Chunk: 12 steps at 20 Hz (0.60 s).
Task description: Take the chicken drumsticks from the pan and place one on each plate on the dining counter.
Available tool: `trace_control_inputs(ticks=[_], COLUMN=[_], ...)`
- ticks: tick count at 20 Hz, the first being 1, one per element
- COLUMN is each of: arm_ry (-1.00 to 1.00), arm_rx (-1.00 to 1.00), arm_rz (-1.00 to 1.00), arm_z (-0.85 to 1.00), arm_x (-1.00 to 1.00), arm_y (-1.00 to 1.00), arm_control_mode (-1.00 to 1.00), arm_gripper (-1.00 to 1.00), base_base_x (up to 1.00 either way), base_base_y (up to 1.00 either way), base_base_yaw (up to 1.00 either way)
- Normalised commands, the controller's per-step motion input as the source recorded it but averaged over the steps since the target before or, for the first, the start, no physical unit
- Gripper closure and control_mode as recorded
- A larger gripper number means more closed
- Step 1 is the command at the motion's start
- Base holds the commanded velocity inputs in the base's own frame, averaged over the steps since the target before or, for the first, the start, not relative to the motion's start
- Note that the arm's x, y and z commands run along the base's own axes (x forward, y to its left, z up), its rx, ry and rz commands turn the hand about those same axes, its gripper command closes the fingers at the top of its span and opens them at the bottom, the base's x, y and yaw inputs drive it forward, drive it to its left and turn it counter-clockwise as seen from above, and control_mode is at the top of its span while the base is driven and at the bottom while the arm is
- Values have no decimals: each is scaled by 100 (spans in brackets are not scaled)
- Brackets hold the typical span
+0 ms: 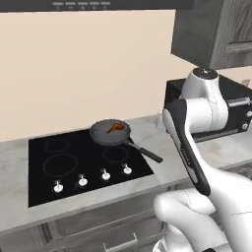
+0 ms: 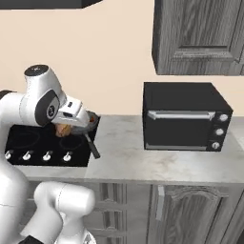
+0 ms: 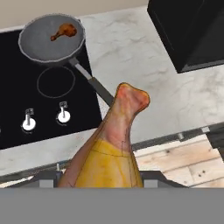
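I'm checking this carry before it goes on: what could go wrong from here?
The gripper holds one drumstick by its plump end, bone end sticking out; it might slip or swing during travel. The arm hangs near the pan, whose handle juts out, so a low sweep could knock it and the second drumstick.

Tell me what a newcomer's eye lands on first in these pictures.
First, the big golden drumstick held in the hand, lifted above the counter edge and looming across the hand view. Next, the dark pan at the back right of the black cooktop, with the other drumstick lying in it. Then the black toaster oven on the grey worktop, right of the cooktop.
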Motion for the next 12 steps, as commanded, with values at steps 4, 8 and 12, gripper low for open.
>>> trace_control_inputs(ticks=[4,8,12], arm_ry=[0,0,0], arm_rx=[0,0,0], arm_rz=[0,0,0], arm_z=[0,0,0], arm_x=[0,0,0], arm_y=[0,0,0], arm_control_mode=[100,100,100], arm_gripper=[100,100,100], base_base_x=[-21,-1,0], base_base_y=[-1,0,0], base_base_yaw=[-79,-90,-96])
